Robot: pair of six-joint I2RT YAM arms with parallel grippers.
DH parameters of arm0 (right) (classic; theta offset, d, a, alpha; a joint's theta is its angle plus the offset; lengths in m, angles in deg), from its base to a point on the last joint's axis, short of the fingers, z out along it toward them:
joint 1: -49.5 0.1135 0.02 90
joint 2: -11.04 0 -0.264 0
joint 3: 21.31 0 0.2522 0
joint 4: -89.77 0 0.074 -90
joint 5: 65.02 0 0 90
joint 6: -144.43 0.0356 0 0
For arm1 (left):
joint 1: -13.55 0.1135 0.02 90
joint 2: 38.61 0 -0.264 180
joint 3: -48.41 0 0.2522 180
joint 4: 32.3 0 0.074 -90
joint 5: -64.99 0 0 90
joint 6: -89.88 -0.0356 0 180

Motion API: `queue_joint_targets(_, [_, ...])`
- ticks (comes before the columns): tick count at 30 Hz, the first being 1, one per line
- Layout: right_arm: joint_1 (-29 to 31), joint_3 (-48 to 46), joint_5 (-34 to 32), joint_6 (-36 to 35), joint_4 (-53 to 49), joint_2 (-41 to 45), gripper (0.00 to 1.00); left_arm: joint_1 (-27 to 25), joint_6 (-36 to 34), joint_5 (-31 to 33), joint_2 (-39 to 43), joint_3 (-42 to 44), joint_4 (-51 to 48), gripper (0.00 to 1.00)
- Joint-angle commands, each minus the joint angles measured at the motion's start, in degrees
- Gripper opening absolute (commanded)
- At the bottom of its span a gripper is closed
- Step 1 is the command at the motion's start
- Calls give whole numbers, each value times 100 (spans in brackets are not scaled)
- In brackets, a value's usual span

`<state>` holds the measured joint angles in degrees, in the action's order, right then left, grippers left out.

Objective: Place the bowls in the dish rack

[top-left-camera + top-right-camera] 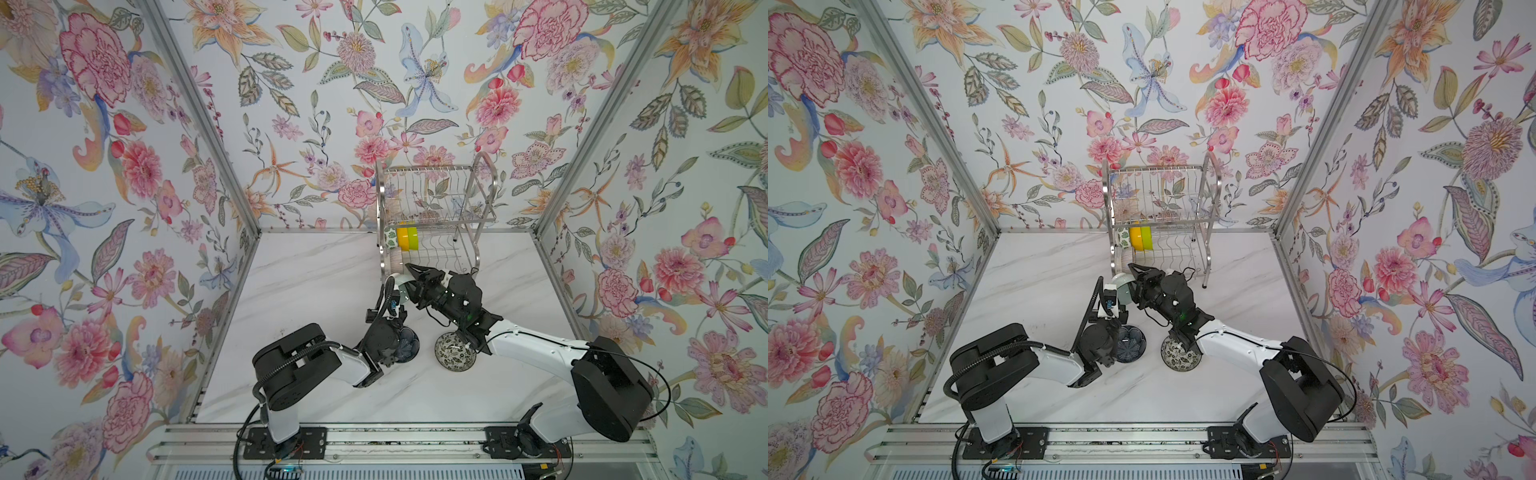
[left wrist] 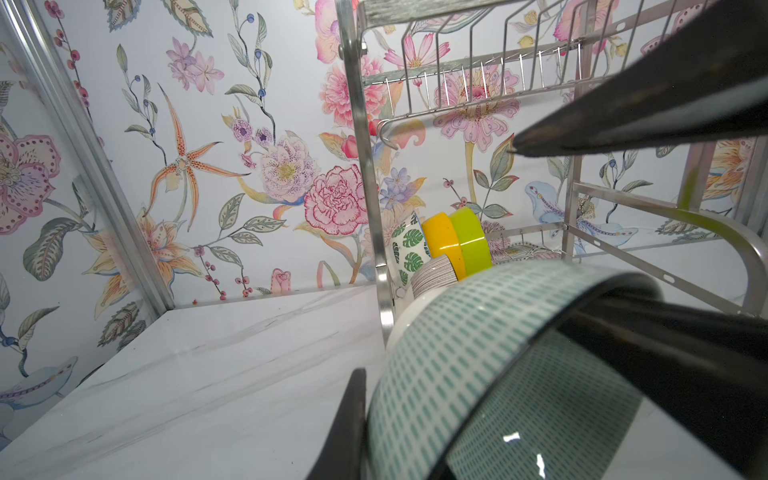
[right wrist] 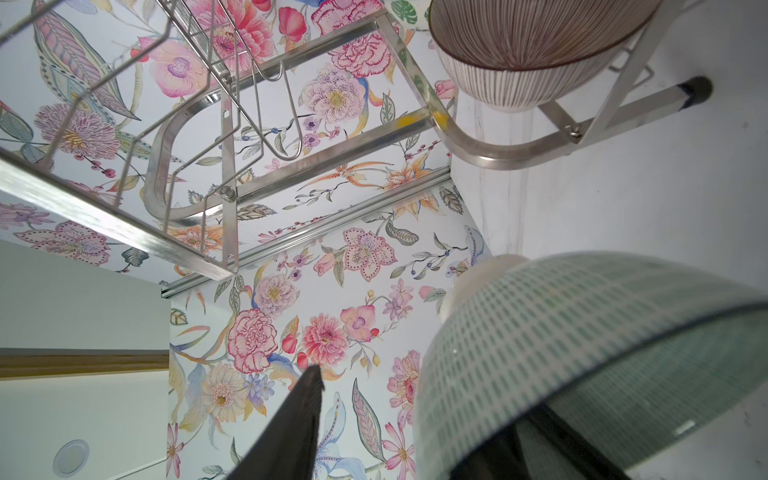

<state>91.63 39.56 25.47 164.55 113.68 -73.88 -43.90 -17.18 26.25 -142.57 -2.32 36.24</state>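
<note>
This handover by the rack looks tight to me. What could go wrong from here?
The left gripper pinches the rim of the green bowl, while the right gripper has one finger clear of it. A release before that grip lands would likely drop it.
The striped bowl sits in the rack just beyond; the green bowl could bump it going in.
The right arm hangs over the black-and-white bowl and might clip it.
</note>
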Motion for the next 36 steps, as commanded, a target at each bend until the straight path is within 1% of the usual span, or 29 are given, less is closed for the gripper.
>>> queue_joint_targets(1, [66, 242, -64, 46, 241, -91, 38, -102, -28, -87, 95, -148, 347, 0])
queue_joint_targets(3, [76, 203, -58, 35, 306, -122, 32, -107, -10, -91, 118, -162, 284, 0])
queue_joint_targets(6, [66, 100, -94, -11, 380, -109, 16, -107, 35, -88, 136, -168, 260, 0])
queue_joint_targets(7, [59, 72, -103, -47, 381, -91, 13, -109, 53, -98, 156, -150, 255, 0])
queue_joint_targets(12, [-29, -60, -49, -214, 481, -43, 2, -149, 215, -163, 294, -118, 62, 0])
queue_joint_targets(13, [-42, -70, -36, -244, 541, -56, 0, -167, 330, -225, 357, -92, -34, 4])
queue_joint_targets(15, [-53, -24, 42, -307, 718, -110, 0, -170, 604, -332, 480, -56, -254, 7])
queue_joint_targets(17, [-59, 38, 97, -369, 858, -143, 0, -170, 787, -369, 551, -43, -402, 13])
queue_joint_targets(21, [-90, 90, 160, -580, 900, -106, 0, -170, 971, -429, 617, 7, -524, 31])
queue_joint_targets(24, [-147, 99, 226, -679, 926, -82, 0, -170, 1222, -510, 763, 97, -652, 49])
queue_joint_targets(26, [-192, 93, 271, -754, 905, -63, 0, -171, 1379, -603, 868, 111, -826, 58])
queue_joint_targets(28, [-229, 61, 276, -830, 904, -36, 0, -170, 1529, -693, 968, 121, -1001, 69])
queue_joint_targets(29, [-248, 39, 293, -878, 900, -33, 0, -168, 1589, -747, 1012, 120, -1097, 73])
queue_joint_targets(31, [-308, -4, 315, -1006, 917, -10, 0, -162, 1720, -795, 1115, 89, -1390, 86])
queue_joint_targets(34, [-417, 22, 474, -1334, 1028, 31, 0, -162, 2021, -959, 1375, 107, -1879, 98])
queue_joint_targets(36, [-476, 47, 517, -1551, 898, 119, 0, -166, 2200, -1100, 1672, 113, -2220, 99])
